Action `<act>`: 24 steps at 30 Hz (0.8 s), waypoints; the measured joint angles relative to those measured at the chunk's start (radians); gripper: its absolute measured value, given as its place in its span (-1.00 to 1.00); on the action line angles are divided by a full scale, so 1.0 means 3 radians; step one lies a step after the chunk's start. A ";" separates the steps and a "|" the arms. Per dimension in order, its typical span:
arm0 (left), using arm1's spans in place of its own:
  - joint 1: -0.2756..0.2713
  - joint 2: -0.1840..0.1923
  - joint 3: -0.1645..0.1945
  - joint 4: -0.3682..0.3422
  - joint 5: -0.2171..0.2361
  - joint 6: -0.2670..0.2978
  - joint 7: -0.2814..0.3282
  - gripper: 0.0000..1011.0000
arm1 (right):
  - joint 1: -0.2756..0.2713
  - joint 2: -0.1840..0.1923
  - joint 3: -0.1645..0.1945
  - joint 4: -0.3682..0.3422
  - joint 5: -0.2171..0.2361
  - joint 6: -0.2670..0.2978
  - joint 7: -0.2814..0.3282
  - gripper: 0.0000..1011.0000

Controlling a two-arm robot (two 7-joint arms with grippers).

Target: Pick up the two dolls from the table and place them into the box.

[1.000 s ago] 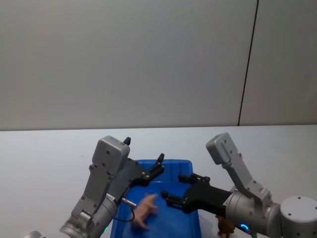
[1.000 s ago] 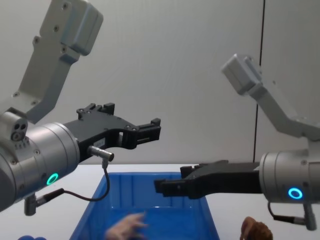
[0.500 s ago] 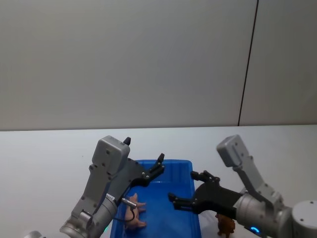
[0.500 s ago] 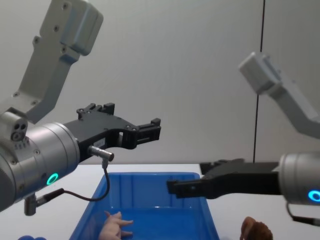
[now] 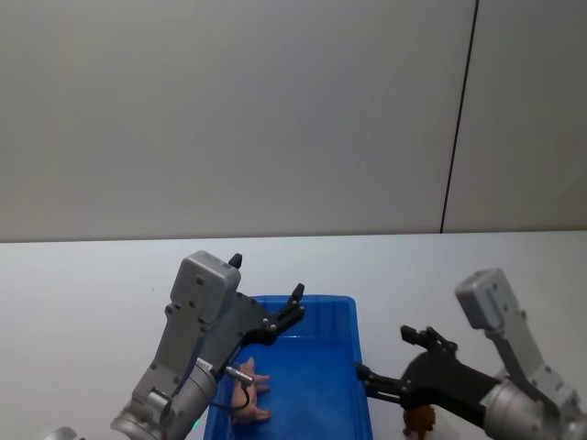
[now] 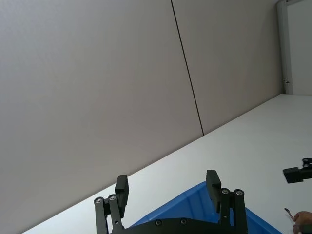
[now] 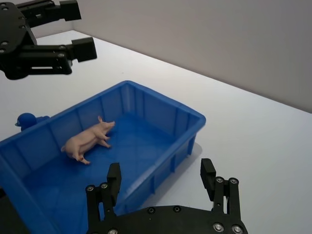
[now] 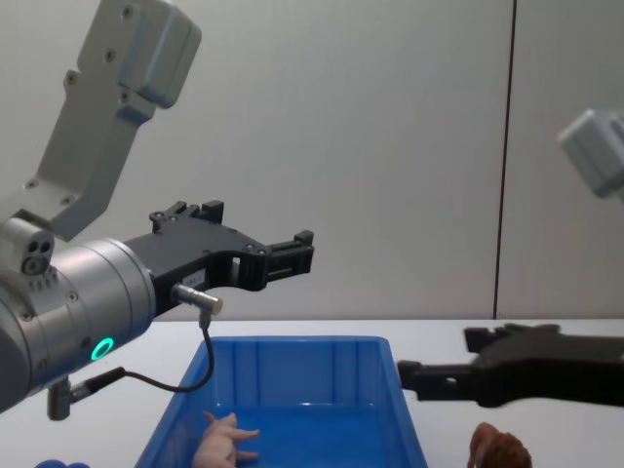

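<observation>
Your right gripper [image 5: 383, 356] has drawn off past the right rim of the box [image 7: 161, 95], wide and empty; left gripper [image 6: 166, 183] hovers wide, pink pig doll [image 7: 87, 140] inside.

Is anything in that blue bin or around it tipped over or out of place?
The pink pig lies tipped on its side on the floor of the blue bin, legs sticking out sideways. The brown animal is outside on the table, beside the bin, close to the right tool. Nothing looks spilled or broken.
</observation>
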 joint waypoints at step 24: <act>0.0000 0.0000 0.0000 0.0000 0.0000 0.0000 0.0000 0.98 | -0.0373 0.0229 0.0061 -0.0192 0.0194 0.0008 -0.0285 0.98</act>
